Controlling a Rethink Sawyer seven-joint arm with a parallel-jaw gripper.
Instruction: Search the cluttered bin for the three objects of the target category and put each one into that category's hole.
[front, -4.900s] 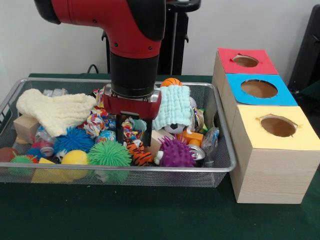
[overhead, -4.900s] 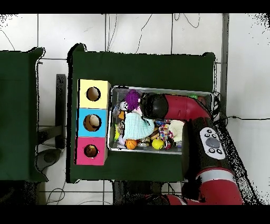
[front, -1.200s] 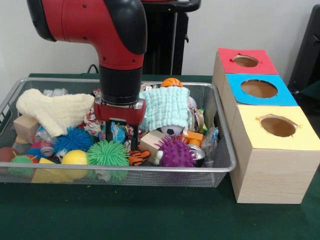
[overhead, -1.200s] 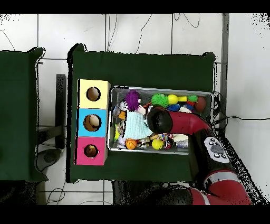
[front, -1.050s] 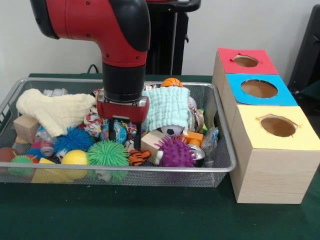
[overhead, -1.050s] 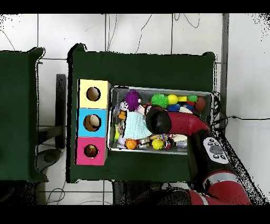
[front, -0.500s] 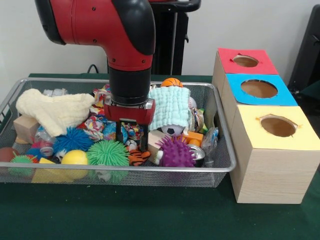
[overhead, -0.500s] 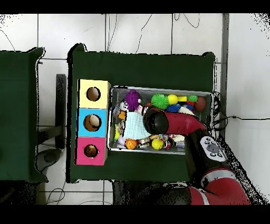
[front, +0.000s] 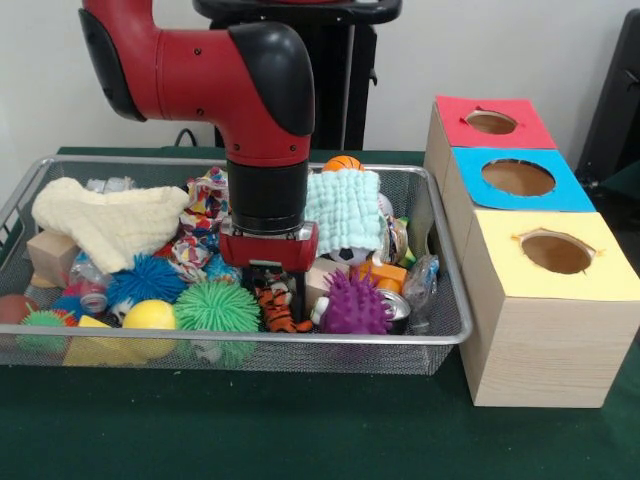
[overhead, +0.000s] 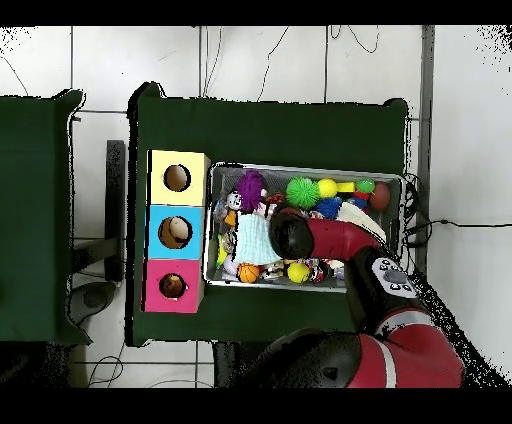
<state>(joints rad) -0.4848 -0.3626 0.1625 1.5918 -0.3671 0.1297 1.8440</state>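
Three wooden boxes stand beside the wire-mesh bin (front: 440, 335) on the green bench (front: 300, 430): the red-topped box (front: 490, 122), the blue-topped box (front: 520, 178) and the yellow-topped box (front: 555, 252), each with a round hole. The end effector (front: 270, 283) is low among the toys, directly over the striped tiger toy (front: 275, 308), between the green spiky ball (front: 217, 306) and the purple spiky ball (front: 355, 303); it is open and grips nothing yet.
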